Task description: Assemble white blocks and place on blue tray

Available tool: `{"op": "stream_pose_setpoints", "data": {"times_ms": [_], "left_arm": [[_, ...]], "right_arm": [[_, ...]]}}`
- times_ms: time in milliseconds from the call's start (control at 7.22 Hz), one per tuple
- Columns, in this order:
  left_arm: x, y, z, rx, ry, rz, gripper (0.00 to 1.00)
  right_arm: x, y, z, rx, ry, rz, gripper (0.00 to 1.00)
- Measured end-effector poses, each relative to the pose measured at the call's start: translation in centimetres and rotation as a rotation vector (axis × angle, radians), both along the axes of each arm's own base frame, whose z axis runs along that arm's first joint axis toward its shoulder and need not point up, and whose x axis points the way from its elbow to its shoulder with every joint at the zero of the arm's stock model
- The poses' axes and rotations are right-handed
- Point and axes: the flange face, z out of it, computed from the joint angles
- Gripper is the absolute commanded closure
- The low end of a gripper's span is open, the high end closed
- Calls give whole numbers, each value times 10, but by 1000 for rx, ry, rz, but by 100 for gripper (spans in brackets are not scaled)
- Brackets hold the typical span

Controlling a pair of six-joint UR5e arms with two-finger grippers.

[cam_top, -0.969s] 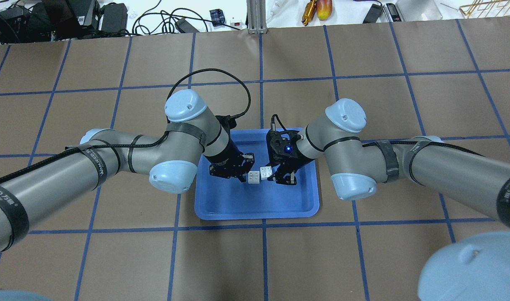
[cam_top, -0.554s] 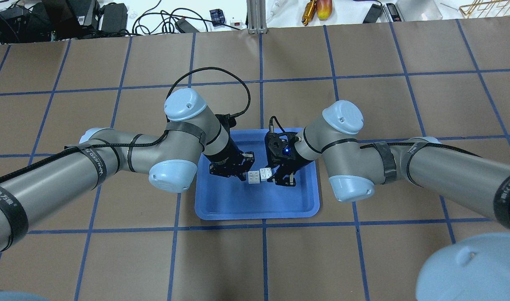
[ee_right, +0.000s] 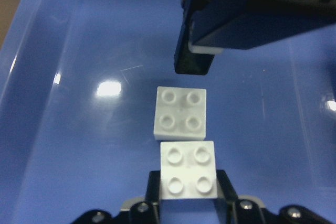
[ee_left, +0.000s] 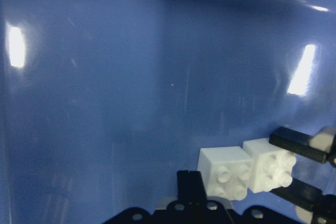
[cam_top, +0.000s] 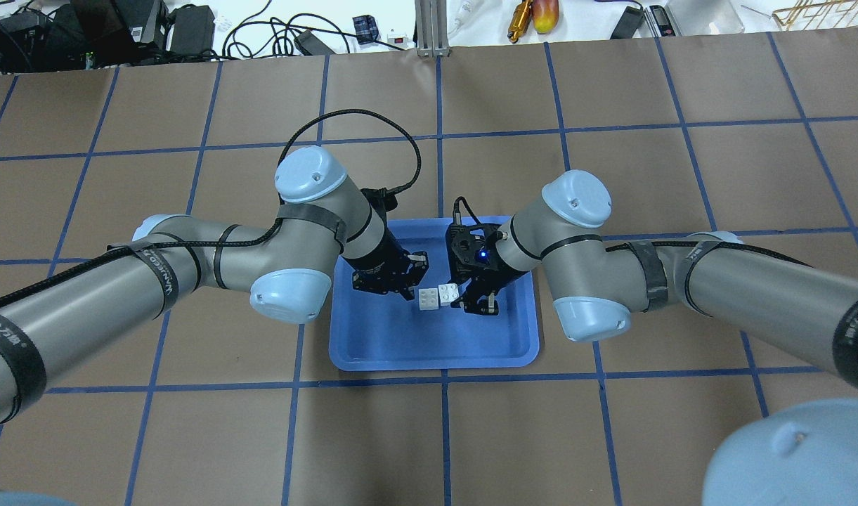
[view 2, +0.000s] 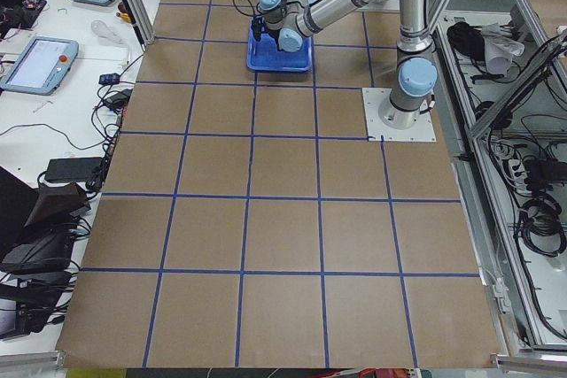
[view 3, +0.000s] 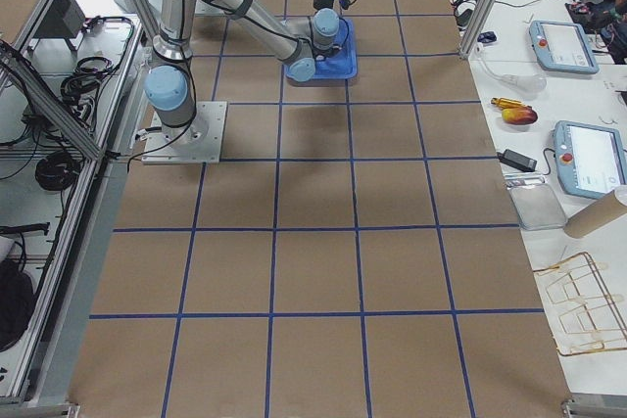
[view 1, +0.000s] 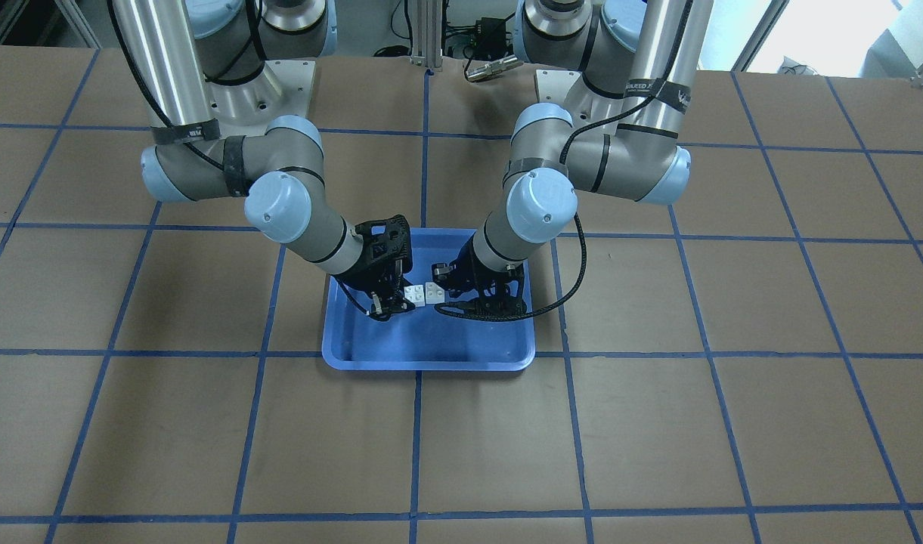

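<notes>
The blue tray (cam_top: 429,344) lies at the table's middle and also shows in the front view (view 1: 431,351). Two white blocks sit side by side low over it, studs up, nearly touching. My right gripper (ee_right: 188,192) is shut on the near block (ee_right: 188,176), which also shows overhead (cam_top: 448,294). The other block (ee_right: 180,115) lies just beyond it (cam_top: 429,301). My left gripper (ee_left: 191,184) is shut and empty. Its fingers form one dark bar against that block's (ee_left: 226,174) outer side.
Both arms reach in over the tray from opposite sides, the wrists close together. Brown table with blue tape grid all round (cam_top: 443,436). Cables, tools and tablets lie along the far edge (cam_top: 527,17), away from the tray.
The right arm has shifted slightly toward the left gripper, bringing its block a little closer to the other one. The left arm has barely moved.
</notes>
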Motion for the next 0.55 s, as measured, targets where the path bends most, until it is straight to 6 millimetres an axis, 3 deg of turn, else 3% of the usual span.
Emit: {"op": "stream_pose_setpoints", "data": {"times_ms": [554], "left_arm": [[-1, 0, 0, -4, 1, -1, 100]], "right_arm": [[1, 1, 0, 3, -1, -1, 0]]}}
